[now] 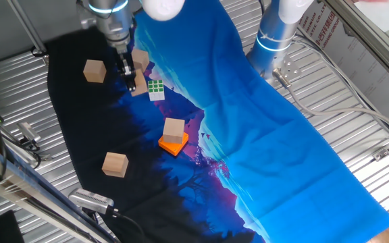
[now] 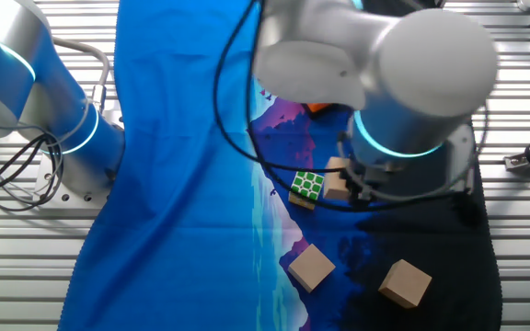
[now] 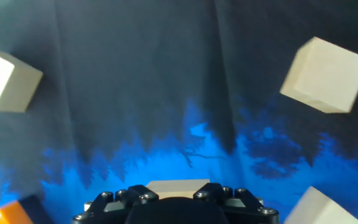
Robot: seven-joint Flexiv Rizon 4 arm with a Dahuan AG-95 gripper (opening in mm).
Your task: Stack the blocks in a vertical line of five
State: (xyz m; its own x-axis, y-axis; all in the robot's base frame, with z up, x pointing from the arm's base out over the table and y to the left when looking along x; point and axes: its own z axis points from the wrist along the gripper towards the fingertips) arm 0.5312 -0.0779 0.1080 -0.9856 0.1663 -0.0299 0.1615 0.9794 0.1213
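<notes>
My gripper (image 1: 132, 79) is open above one tan wooden block (image 1: 139, 87), which lies on the dark cloth right beside the green-and-white puzzle cube (image 1: 156, 89). The hand view shows that block (image 3: 178, 185) below the jaws of the gripper (image 3: 178, 191). Another block (image 1: 140, 59) lies just behind the fingers. One block (image 1: 94, 71) sits to the left, one (image 1: 115, 164) near the front. A further block (image 1: 173, 128) rests on the flat orange square (image 1: 173, 144). In the other fixed view the arm hides most of the gripper (image 2: 346, 184).
A blue and black cloth (image 1: 262, 135) covers the ribbed metal table. A second arm's base (image 1: 275, 37) stands at the back right. Cables and metal brackets (image 1: 26, 135) lie along the left and right table edges.
</notes>
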